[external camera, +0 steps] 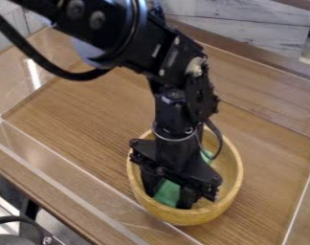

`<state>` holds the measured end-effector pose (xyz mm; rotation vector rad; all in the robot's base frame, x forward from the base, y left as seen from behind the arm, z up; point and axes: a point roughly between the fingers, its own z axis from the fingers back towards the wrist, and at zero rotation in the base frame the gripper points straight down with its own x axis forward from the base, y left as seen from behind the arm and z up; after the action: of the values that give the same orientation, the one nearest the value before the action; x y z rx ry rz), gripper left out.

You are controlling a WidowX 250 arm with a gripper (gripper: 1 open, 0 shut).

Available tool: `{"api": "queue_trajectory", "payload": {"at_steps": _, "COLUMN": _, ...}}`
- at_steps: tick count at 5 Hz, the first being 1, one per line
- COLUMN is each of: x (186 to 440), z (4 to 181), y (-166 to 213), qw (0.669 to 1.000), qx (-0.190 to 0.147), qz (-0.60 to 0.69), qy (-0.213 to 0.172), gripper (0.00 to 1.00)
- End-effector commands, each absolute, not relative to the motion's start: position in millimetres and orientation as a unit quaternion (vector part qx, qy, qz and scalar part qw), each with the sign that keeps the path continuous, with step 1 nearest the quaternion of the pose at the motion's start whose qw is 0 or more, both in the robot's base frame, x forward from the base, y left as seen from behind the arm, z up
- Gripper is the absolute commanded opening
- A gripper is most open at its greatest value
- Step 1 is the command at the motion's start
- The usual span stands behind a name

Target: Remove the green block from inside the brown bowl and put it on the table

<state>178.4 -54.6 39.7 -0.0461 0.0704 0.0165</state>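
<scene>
Green block [178,196]: inside the brown bowl, low in its hollow, mostly hidden behind the pincer; only patches of bright green visible between and beside the dark fingers.
Brown bowl [230,188]: round, light wood, thick rim; resting on the desk near the front right corner, close to the clear front wall.
Pincer [181,194]: pointing straight down into the bowl, partly closed, apparently clamped on the green block; exact contact not clear behind the fingers.
Step in hand, as a judgement: grip taken, lift not yet made; block not yet on the desk.
Risk, slip: smooth, plain bar, thinly caught; likely to twist or drop back into the bowl if pinched near one end.
Risk, bowl dragged: fingers deep and close to the inner wall; a tilted or sideways lift likely to catch the thick rim and tip or shift the bowl.
Risk, bad release: letting go over the rim likely to send the block back in or rolling off.
Desk [94,124]: brown wood grain, wide bare stretch to the left and behind the bowl, good for setting down.
Clear walls [55,177]: along the edges, close at the front; little room there.
Arm [132,43]: black, bulky, with a cable looping by, hiding much of the bowl.
</scene>
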Motion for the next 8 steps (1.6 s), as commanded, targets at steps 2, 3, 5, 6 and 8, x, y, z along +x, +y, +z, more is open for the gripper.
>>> {"api": "queue_trajectory", "payload": {"at_steps": 2, "x": 183.2, "z": 52.2, "y": -52.7, "qw": 0.999, "qx": -0.03, "qz": 0.006, "qy": 0.02, "gripper": 0.0}}
{"api": "queue_trajectory", "payload": {"at_steps": 3, "x": 182.1, "z": 54.0, "y": -51.3, "qw": 0.999, "qx": -0.03, "qz": 0.005, "qy": 0.023, "gripper": 0.0}}
{"api": "queue_trajectory", "payload": {"at_steps": 5, "x": 183.0, "z": 57.9, "y": -48.9, "qw": 0.999, "qx": -0.032, "qz": 0.002, "qy": 0.028, "gripper": 0.0}}
{"api": "queue_trajectory", "payload": {"at_steps": 6, "x": 183.6, "z": 60.3, "y": -47.6, "qw": 0.999, "qx": -0.034, "qz": 0.001, "qy": 0.03, "gripper": 0.0}}
{"api": "queue_trajectory", "payload": {"at_steps": 8, "x": 182.7, "z": 64.3, "y": -44.3, "qw": 0.999, "qx": -0.036, "qz": 0.0, "qy": 0.034, "gripper": 0.0}}
